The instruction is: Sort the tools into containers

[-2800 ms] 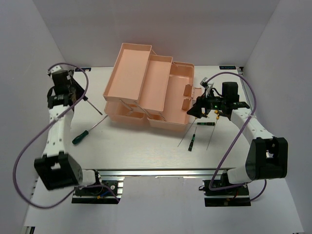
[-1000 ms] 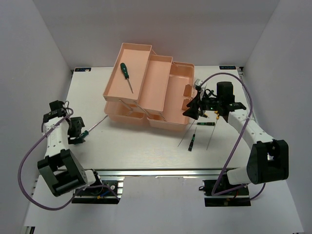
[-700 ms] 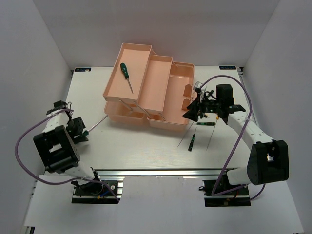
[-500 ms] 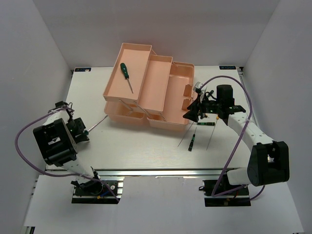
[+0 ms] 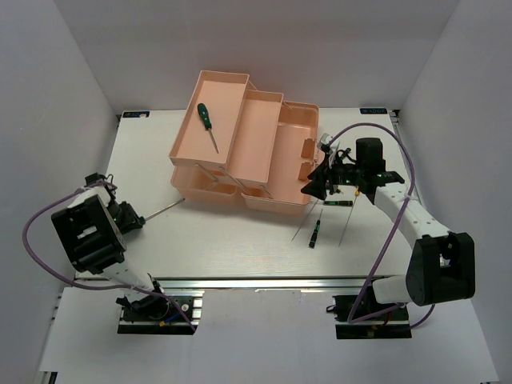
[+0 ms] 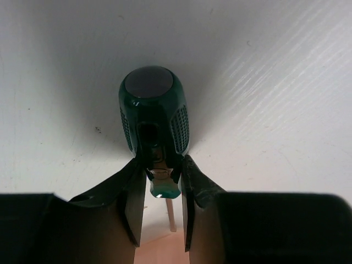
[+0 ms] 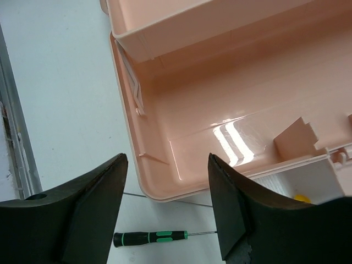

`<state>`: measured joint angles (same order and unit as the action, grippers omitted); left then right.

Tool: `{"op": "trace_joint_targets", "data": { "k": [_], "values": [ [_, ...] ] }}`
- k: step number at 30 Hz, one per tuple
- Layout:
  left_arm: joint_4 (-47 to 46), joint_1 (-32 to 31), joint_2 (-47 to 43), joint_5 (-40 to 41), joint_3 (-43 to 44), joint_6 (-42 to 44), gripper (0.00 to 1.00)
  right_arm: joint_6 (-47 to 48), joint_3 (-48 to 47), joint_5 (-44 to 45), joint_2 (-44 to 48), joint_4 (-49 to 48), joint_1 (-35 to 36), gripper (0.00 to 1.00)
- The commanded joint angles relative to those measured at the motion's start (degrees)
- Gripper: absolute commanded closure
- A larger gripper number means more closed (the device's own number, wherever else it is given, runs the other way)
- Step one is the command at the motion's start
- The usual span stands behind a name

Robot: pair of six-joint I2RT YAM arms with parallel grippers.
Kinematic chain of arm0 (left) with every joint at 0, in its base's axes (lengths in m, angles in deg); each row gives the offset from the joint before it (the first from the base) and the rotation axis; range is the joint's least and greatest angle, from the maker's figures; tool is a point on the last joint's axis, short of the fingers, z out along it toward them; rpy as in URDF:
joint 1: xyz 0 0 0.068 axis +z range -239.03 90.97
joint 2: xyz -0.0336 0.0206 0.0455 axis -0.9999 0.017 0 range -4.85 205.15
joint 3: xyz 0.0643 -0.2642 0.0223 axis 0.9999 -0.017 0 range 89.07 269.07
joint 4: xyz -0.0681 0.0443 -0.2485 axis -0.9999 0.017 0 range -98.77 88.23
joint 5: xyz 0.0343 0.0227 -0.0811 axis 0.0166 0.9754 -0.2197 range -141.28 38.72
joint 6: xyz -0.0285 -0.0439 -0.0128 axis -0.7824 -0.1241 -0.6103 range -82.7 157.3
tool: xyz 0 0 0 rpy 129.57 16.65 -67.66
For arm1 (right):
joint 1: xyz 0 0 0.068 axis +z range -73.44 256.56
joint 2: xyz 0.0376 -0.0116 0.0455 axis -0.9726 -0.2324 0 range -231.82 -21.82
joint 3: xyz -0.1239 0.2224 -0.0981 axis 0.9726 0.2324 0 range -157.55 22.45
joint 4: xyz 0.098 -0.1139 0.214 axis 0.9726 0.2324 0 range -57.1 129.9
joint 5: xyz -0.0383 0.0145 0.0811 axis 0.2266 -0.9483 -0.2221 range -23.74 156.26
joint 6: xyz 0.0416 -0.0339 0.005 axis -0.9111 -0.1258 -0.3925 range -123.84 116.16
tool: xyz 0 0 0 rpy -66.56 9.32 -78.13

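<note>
Left wrist is showing left jaws pinching a dark green plastic-handled screwdriver (image 6: 154, 110) at its neck, likely risking swivelling; right jaws are gaping open.

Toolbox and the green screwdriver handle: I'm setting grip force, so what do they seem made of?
Toolbox: apparently moulded plastic, salmon-pink and glossy, with glare patches on its floor. Screwdriver handle: likely hard dark green plastic, shiny cap, dotted side patches.

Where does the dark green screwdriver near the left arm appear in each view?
Top external: far left, dark green screwdriver, shaft pointing toward the toolbox.
Left wrist: centre, handle end-on, in the left gripper.
Right wrist: not in it.
Shared landmark: the toolbox, filling the right wrist view.
</note>
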<state>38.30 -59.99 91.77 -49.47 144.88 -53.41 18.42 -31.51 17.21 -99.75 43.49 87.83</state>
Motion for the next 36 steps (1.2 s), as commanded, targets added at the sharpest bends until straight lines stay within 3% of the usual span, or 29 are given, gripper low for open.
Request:
{"op": "trace_joint_targets", "data": {
  "k": [1, 2, 7, 12, 15, 19, 22, 25, 29, 32, 36],
  "values": [
    [-5.7, 0.7, -2.4, 3.2, -4.4, 0.9, 0.95, 1.8, -3.2, 0.2, 1.6, 1.5, -0.3, 0.34],
    [-6.5, 0.6, -3.8, 3.5, -4.5, 1.7, 1.00, 2.0, -3.5, 0.3, 1.7, 2.2, -0.2, 0.34],
    [-9.2, 0.7, -14.9, 10.3, -1.2, 8.7, 1.00, 2.4, -3.8, 0.2, 2.0, 3.6, -0.4, 0.34],
    [-2.4, 0.7, -22.3, 14.7, 3.8, 19.9, 1.00, 1.8, -4.7, -0.2, 1.4, 3.6, -0.3, 0.34],
    [-0.9, -0.5, -29.1, 16.5, 2.1, 22.2, 1.00, 1.8, -5.3, -0.3, 1.1, 3.8, -0.4, 0.34],
    [-6.1, -0.5, -39.0, 16.7, 0.7, 25.1, 1.00, 2.8, -6.2, -0.6, 0.7, 4.8, -0.3, 0.34],
    [-12.3, -0.5, -44.9, 17.7, 4.5, 32.2, 1.00, 2.9, -6.7, -1.3, 0.2, 5.1, -0.3, 0.34],
    [-16.6, -0.6, -46.8, 13.2, 12.2, 43.5, 1.00, 2.3, -7.3, -1.9, -0.5, 5.2, -0.4, 0.34],
    [-13.9, -0.5, -47.4, 7.8, 21.2, 56.0, 1.00, 1.2, -7.1, -2.2, -0.5, 4.5, -0.4, 0.34],
    [-18.8, -0.6, -50.6, -4.6, 20.7, 60.8, 1.00, 1.1, -6.7, -2.3, -0.2, 4.5, -0.3, 0.34],
    [-29.1, -0.6, -48.1, -24.7, 18.2, 60.3, 1.00, 1.1, -6.6, -2.8, -0.1, 4.7, -0.3, 0.34]
  ]
}}
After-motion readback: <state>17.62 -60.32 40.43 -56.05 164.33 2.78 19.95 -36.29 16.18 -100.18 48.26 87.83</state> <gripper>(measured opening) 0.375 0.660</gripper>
